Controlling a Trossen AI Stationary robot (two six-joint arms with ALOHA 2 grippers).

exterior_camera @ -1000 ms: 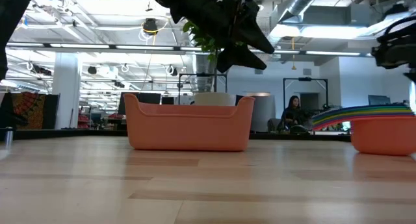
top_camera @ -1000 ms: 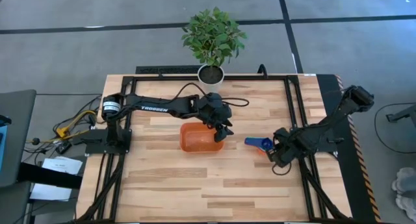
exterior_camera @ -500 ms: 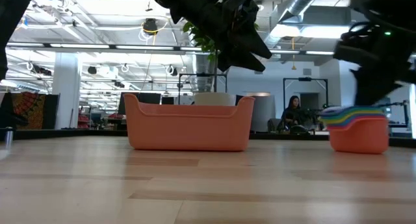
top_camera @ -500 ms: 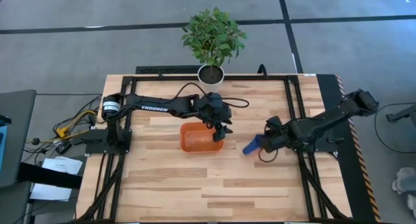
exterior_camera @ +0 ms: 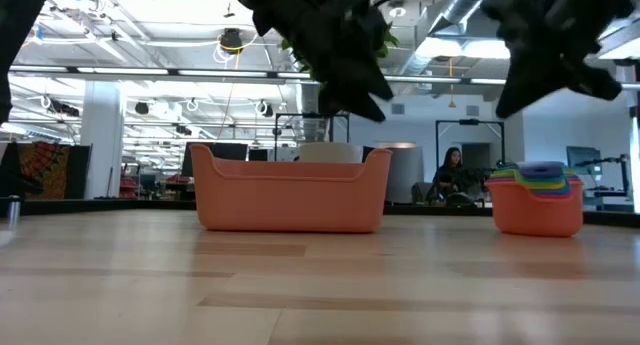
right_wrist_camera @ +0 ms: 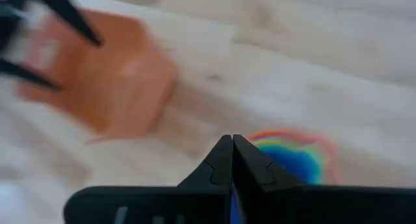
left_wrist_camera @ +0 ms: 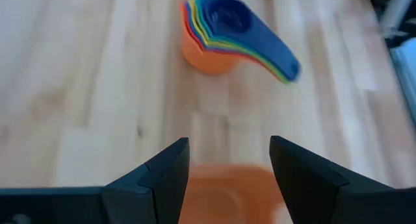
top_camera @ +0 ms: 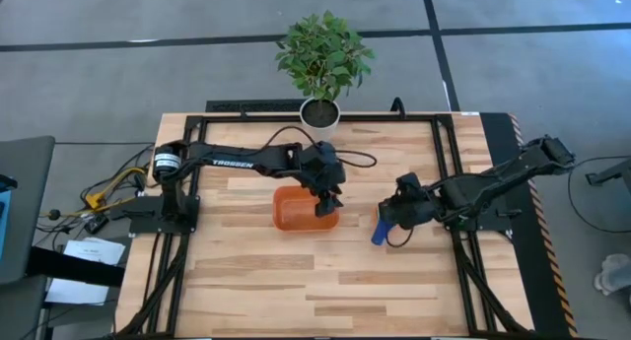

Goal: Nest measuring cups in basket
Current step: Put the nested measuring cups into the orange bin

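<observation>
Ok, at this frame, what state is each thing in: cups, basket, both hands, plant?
Cups: nested in one stack, standing on the table, outside the basket.
Basket: upright on the table, no cups in it.
Left hand: open, above the basket.
Right hand: shut, over the cups' handles.
Plant: upright in its pot at the table's far edge.

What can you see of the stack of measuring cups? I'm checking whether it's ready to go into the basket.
The measuring cups sit nested in one stack, dark blue on top, rainbow rims beneath, orange outermost at the bottom. They look like plastic, and the flat handles fan out together to one side. The stack stands upright on the wooden table, apart from the orange basket, not in it. The right claw, fingers shut, is above the handles, not gripping them.
</observation>
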